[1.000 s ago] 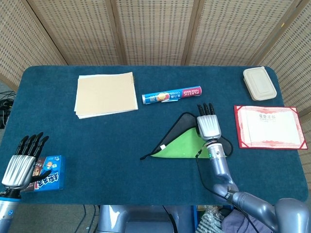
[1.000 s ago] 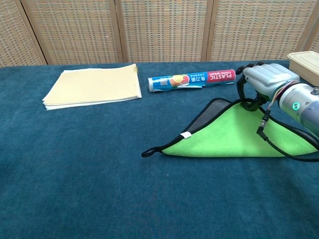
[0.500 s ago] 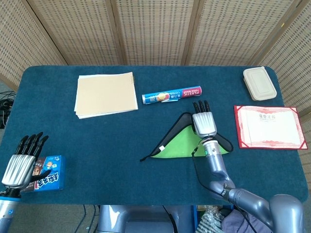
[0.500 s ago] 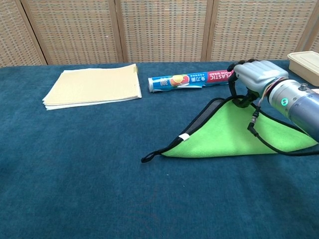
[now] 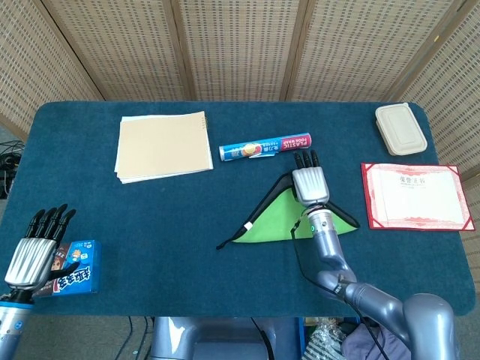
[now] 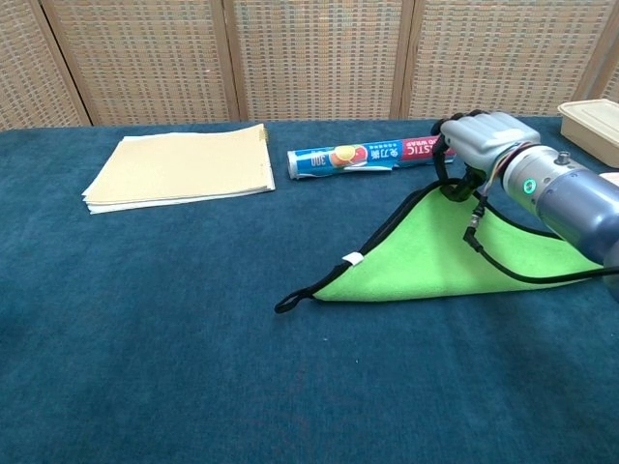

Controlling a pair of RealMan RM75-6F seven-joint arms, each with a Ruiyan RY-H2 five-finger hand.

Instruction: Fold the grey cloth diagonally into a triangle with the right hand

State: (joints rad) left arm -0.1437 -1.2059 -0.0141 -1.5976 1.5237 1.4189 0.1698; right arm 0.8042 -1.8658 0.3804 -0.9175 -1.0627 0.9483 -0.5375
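Note:
The cloth (image 5: 274, 221) lies right of the table's middle as a triangle, green face up with a dark edge, a loop at its left tip. In the chest view the cloth (image 6: 426, 256) peaks under my right hand (image 6: 474, 140). My right hand (image 5: 308, 184) sits at that far corner, fingers curled down and pinching it a little above the table. A thin sliver of the grey under-layer shows along the left edge. My left hand (image 5: 34, 251) hangs at the near left table edge, fingers straight and holding nothing.
A plastic wrap box (image 5: 265, 147) lies just beyond the right hand. A tan notepad (image 5: 163, 145) is at the far left, a lidded container (image 5: 401, 128) at the far right corner, a red-bordered certificate (image 5: 416, 195) right of the cloth, a blue box (image 5: 75, 268) by the left hand.
My right hand has carried the cloth's corner farther away and to the left, so the green layer now covers most of the grey strip seen earlier. The left hand has not moved.

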